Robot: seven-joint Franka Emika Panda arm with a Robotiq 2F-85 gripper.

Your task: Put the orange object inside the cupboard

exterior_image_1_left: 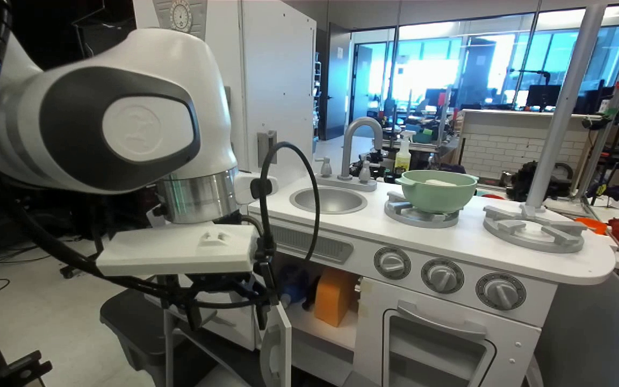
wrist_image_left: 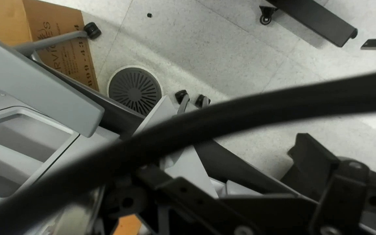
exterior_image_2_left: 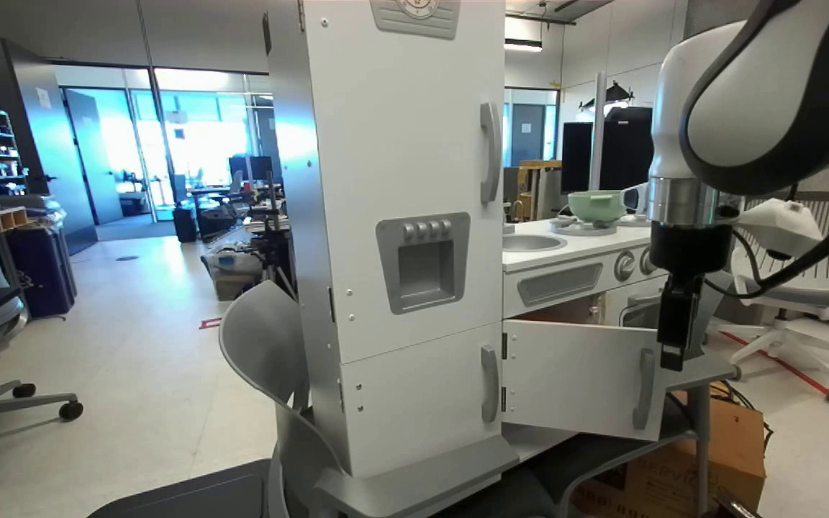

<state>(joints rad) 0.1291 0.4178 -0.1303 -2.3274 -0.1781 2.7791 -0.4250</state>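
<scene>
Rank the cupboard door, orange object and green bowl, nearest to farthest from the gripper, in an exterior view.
Rightward from the gripper, in an exterior view:
1. Cupboard door: swung open, close beside.
2. Orange object: inside, on the shelf.
3. Green bowl: up on a burner.

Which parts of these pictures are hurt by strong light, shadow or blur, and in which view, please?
In both exterior views, the windows glare nearly white in places; in an exterior view, the cupboard is shadowed towards the back, but the orange object shows clearly; in the wrist view, the cable crosses as a dark, out-of-focus band, and a soft shadow falls across the floor.
</scene>
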